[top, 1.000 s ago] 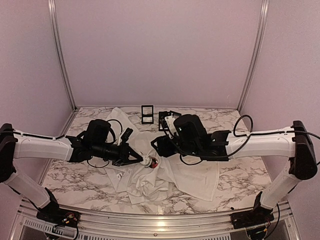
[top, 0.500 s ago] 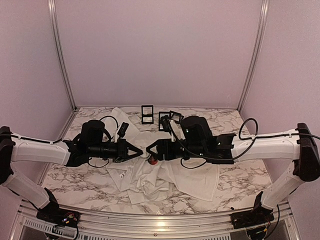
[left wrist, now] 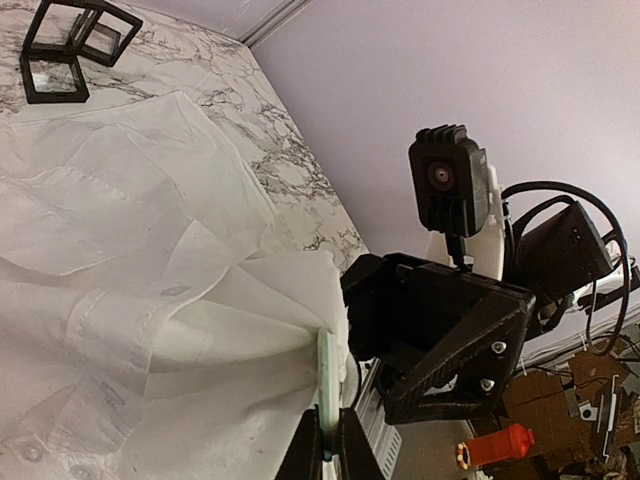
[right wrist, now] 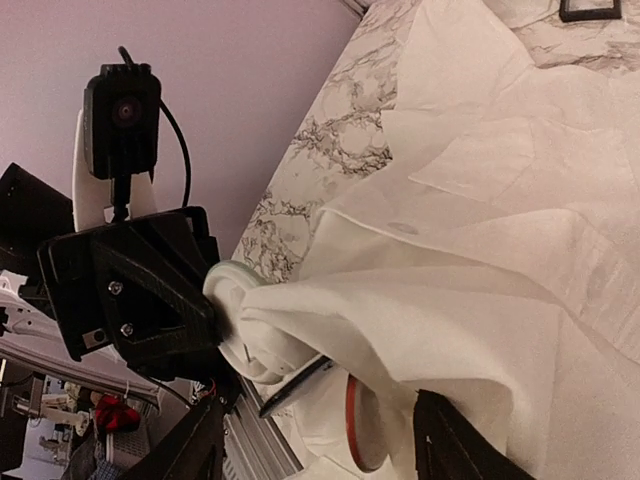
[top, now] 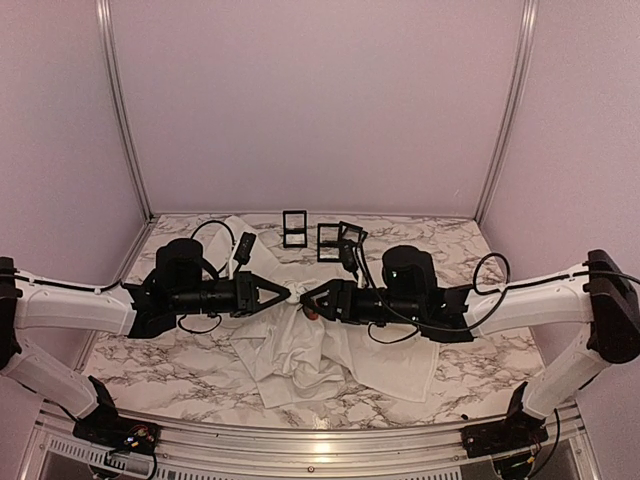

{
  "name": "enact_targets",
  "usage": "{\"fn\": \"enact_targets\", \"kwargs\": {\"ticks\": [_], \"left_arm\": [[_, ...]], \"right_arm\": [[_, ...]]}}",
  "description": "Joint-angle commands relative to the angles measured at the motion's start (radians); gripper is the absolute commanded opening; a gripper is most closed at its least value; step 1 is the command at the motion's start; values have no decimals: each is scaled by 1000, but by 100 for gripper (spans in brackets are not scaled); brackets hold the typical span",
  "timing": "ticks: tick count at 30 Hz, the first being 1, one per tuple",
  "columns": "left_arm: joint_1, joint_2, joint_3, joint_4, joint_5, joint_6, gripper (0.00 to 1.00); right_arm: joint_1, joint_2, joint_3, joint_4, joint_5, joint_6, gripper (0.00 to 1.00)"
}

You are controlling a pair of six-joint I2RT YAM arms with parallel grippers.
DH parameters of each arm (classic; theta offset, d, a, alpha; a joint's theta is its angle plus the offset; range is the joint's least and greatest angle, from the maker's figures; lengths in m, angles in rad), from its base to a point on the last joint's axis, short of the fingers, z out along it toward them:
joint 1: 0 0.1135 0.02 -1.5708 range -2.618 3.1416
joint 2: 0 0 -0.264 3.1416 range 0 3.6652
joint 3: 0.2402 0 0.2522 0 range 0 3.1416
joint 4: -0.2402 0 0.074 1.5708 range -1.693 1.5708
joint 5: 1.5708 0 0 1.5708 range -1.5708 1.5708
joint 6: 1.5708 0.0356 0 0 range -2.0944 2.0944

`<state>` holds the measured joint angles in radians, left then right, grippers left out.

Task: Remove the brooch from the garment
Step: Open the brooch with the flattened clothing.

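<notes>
No text — nothing readable anywhere.

Your left arm (top: 70, 300) and right arm (top: 530, 295) have white link shells, black joints and looping black cables (top: 490, 262). Centre right in the left wrist view, the right gripper (left wrist: 365, 350) is angular black plastic with silver screws (left wrist: 490, 347), and a boxy black camera (left wrist: 450, 180) sits on top.

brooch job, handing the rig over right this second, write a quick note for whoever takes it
Left end effector: shut on a pale disc, holding a fold of the garment up off the table.
Right end effector: open, fingers either side of a red-rimmed disc in the cloth, not gripping.
Done: cloth raised between the arms.
Left to do: brooch, seemingly those discs, is not off; probably close the right on the red-rimmed disc and pull.
</notes>
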<state>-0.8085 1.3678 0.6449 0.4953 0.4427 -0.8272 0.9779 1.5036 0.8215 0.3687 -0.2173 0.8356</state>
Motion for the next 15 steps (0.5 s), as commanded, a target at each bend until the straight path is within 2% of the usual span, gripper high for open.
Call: {"fn": "enact_targets", "kwargs": {"ticks": [1,10,15], "left_arm": [[-15,-16,-11,87,-24,14,0],[-24,-8,-11,87,-28,27,0],[-24,-9,1,49,-35,52,0]], "right_arm": [[-30,-14,-60,157,-52,104,62],[-43,-16,-96,247,-56,139,61],[-44,-58,-97,196,-28,129,61]]}}
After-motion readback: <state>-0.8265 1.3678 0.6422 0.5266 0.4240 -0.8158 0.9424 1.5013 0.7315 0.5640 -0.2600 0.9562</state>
